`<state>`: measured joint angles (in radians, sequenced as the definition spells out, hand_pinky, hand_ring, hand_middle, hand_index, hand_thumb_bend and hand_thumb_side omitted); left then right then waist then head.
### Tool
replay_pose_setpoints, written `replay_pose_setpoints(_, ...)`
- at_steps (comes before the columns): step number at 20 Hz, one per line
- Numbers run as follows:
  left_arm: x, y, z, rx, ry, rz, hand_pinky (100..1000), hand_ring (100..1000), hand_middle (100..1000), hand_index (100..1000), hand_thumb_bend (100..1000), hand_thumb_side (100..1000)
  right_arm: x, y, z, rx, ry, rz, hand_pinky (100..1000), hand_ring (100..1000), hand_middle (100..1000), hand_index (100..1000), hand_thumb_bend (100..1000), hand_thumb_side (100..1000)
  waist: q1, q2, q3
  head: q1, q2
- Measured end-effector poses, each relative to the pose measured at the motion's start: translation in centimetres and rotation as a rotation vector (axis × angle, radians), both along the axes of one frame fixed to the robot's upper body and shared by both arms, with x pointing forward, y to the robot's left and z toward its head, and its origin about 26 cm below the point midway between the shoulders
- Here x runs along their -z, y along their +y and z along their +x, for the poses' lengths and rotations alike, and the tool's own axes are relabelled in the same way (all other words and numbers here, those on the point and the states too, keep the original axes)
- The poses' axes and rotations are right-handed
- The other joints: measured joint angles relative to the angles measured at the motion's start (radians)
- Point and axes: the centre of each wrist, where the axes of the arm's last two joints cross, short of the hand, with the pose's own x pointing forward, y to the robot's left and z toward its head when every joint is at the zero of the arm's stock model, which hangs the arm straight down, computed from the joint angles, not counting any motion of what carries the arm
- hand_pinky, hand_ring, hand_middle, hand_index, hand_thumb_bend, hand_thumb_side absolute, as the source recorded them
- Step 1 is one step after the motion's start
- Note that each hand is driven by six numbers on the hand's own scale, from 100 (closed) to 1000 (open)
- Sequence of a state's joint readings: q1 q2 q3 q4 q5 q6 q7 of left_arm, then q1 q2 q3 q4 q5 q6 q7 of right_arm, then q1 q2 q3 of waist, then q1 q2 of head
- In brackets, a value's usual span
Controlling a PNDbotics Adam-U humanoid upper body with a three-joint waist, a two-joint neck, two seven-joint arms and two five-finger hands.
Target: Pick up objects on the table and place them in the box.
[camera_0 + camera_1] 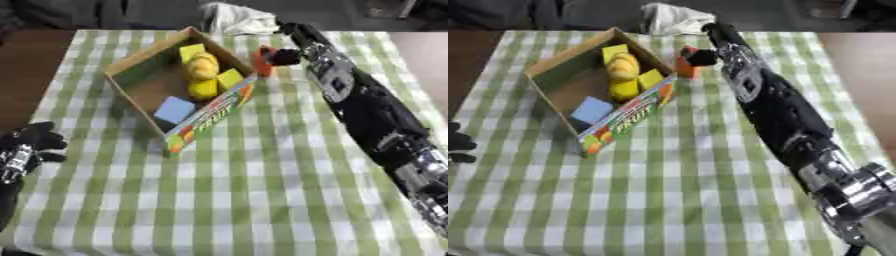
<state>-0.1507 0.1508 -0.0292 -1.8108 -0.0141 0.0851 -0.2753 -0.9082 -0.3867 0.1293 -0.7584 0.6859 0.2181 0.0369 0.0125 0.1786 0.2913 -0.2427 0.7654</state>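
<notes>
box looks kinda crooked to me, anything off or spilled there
The box sits turned at an angle to the checked tablecloth, nothing spilled. Yellow pieces and a blue block lie inside. The right hand is open at an orange object just outside it.

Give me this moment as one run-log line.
right hand: open at orange block, beside box | left hand: idle, lower left | box: yellow pieces, blue block

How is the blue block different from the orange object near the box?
The blue block lies inside the box, near its front wall; the orange object is outside, by the box's far right corner. No hand touches the blue block; the right hand is open at the orange object. They differ in colour. Both are small things.
</notes>
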Motion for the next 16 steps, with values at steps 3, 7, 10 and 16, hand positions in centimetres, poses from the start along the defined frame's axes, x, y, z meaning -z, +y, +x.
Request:
replay_pose_setpoints(3, 0.0, -0.1, 0.0, 0.003, -0.001, 0.001, 648, 691, 617, 783, 140, 698, 1.5, -0.4, 0.2, 0.004, 0.001, -0.033, 873, 1000, 882, 939, 331, 437, 0.004, 0.001, 0.005, -0.006, 0.0)
replay_pose_setpoints(7, 0.0, -0.1, 0.0, 0.005, -0.001, 0.002, 648, 691, 617, 783, 140, 698, 3.0, -1.0, 0.2, 0.016, -0.008, -0.078, 875, 1000, 890, 941, 346, 440, 0.01, 0.001, 0.007, -0.017, 0.0)
replay_pose_setpoints(10, 0.0, -0.1, 0.0, 0.006, -0.002, 0.002, 648, 691, 617, 783, 140, 697, 3.7, -1.0, 0.2, 0.022, -0.012, -0.106, 874, 1000, 890, 942, 346, 446, 0.011, 0.001, 0.01, -0.027, 0.0)
replay_pose_setpoints(16, 0.0, -0.1, 0.0, 0.007, -0.003, 0.002, 647, 691, 616, 782, 139, 698, 4.0, -0.6, 0.3, 0.025, -0.033, -0.123, 872, 1000, 886, 941, 339, 461, 0.014, 0.003, 0.014, -0.042, 0.0)
